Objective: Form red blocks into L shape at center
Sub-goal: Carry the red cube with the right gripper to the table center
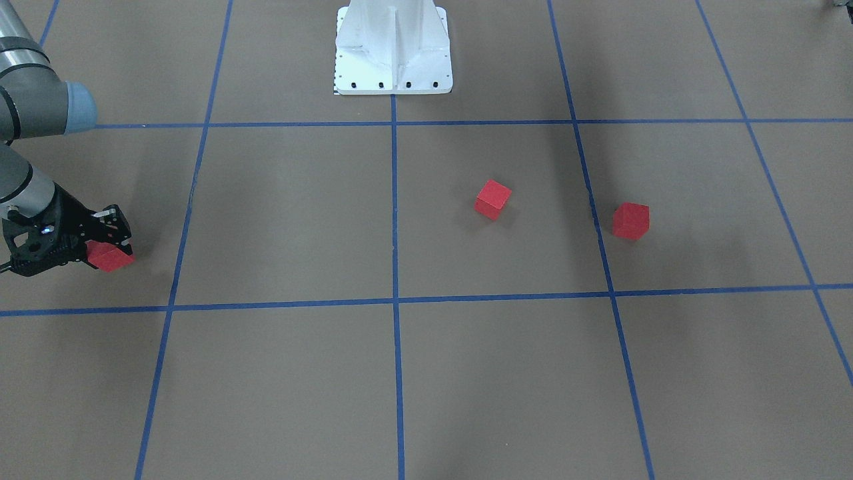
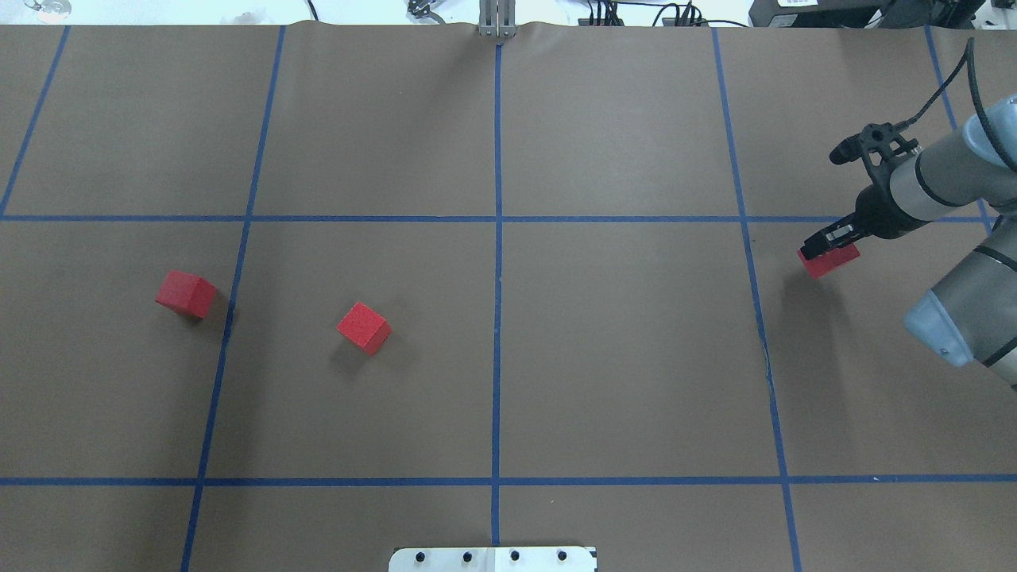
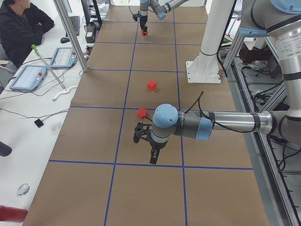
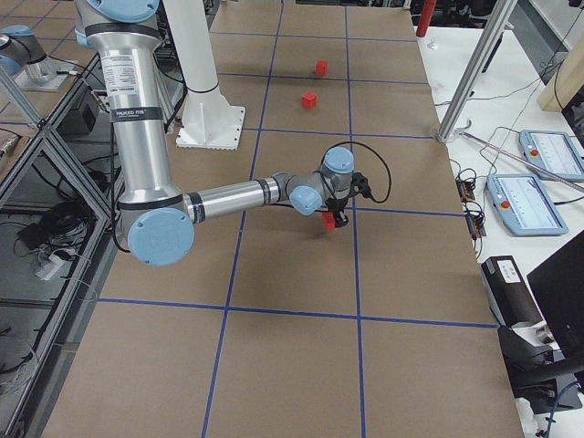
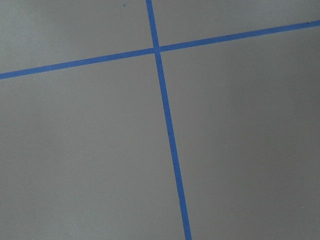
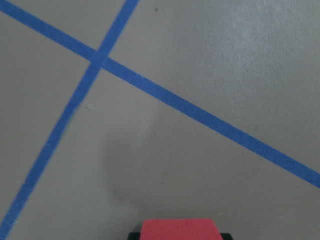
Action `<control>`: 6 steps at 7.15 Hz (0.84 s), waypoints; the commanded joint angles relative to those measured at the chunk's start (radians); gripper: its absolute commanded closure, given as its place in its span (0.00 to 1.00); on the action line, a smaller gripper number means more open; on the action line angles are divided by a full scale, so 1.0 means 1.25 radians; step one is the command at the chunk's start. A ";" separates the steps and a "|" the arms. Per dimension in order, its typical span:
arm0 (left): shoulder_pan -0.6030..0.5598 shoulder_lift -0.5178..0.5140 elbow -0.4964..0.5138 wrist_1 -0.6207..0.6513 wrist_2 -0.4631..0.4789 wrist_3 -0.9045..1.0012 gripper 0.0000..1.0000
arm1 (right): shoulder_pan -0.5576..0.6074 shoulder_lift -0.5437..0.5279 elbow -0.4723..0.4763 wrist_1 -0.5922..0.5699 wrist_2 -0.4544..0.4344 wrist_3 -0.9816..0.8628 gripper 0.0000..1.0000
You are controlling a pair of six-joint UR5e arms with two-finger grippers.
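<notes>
Red blocks: matte plain cubes; one pinched in right claw.

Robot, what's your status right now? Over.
Right gripper, jaws shut on one red block, far from the center. Left gripper: empty, jaw opening cannot be judged. Two other red blocks lie apart, no L yet. Path to center looks open.

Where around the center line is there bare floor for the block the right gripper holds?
Bare floor lies both sides of the middle tape line; the whole square toward the right gripper is free. One loose block crowds the other square.
</notes>
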 commanded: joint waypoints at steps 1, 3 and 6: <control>0.000 -0.005 0.000 0.001 0.000 0.000 0.00 | -0.095 0.127 0.052 -0.075 -0.019 0.270 1.00; 0.004 -0.006 0.001 0.003 -0.021 0.000 0.00 | -0.256 0.289 0.035 -0.114 -0.181 0.588 1.00; 0.004 -0.006 0.017 -0.001 -0.081 -0.001 0.00 | -0.362 0.482 -0.073 -0.220 -0.286 0.722 1.00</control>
